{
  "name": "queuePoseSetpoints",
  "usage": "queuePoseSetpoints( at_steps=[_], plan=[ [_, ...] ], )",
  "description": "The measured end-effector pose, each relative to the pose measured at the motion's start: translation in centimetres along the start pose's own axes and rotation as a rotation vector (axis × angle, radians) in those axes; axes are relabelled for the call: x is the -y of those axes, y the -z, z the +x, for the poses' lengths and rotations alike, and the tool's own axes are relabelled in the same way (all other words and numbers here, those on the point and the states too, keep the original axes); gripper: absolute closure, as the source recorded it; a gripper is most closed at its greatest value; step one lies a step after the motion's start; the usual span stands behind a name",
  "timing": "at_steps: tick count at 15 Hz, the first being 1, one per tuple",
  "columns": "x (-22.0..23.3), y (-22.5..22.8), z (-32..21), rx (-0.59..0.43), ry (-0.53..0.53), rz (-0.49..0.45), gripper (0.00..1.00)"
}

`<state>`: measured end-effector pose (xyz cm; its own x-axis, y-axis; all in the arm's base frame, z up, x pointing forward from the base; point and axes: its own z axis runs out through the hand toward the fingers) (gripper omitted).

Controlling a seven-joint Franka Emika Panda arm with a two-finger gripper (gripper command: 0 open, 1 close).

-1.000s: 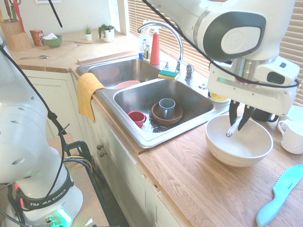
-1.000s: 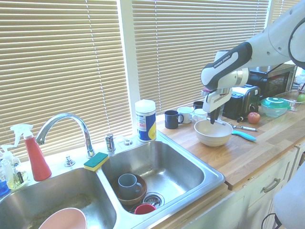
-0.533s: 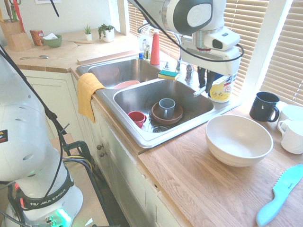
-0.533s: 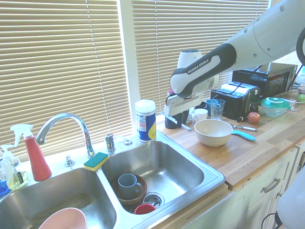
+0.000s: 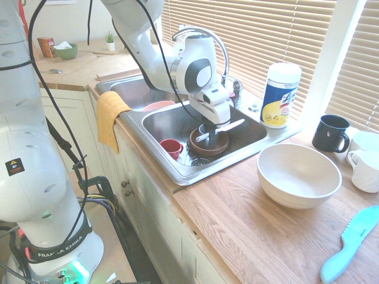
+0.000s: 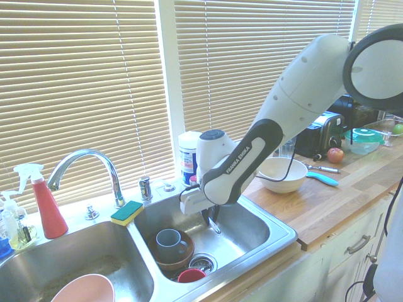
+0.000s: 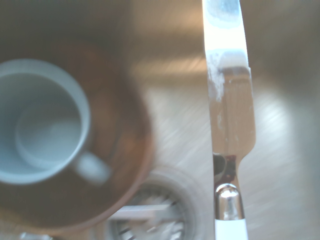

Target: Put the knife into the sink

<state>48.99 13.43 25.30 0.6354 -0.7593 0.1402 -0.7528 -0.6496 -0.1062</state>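
Above right sink basin (image 6: 208,220), gripper (image 6: 211,214) clamped on knife (image 7: 231,115); blue mug (image 6: 170,244) in brown bowl (image 7: 112,140), red cup (image 6: 191,275) beside, drain (image 6: 203,263) near.

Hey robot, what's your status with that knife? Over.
Gripper shut on the knife. Knife over the sink's basin, not released. Blue-gray mug in brown bowl close beside, could get bumped.

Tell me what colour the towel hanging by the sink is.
Golden yellow; the towel shows best in the first exterior view.
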Motion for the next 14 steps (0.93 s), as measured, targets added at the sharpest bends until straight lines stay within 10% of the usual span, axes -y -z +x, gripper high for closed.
queuePoseSetpoints(
  at_steps=[8, 9, 14],
  plan=[
    [0.5, -7.2, 0.1, 0.044, -0.059, -0.032, 1.00],
    [0.4, -7.5, 0.2, 0.047, -0.062, -0.036, 0.00],
    [1.1, -7.6, -0.1, 0.058, -0.071, -0.029, 0.00]
  ],
)
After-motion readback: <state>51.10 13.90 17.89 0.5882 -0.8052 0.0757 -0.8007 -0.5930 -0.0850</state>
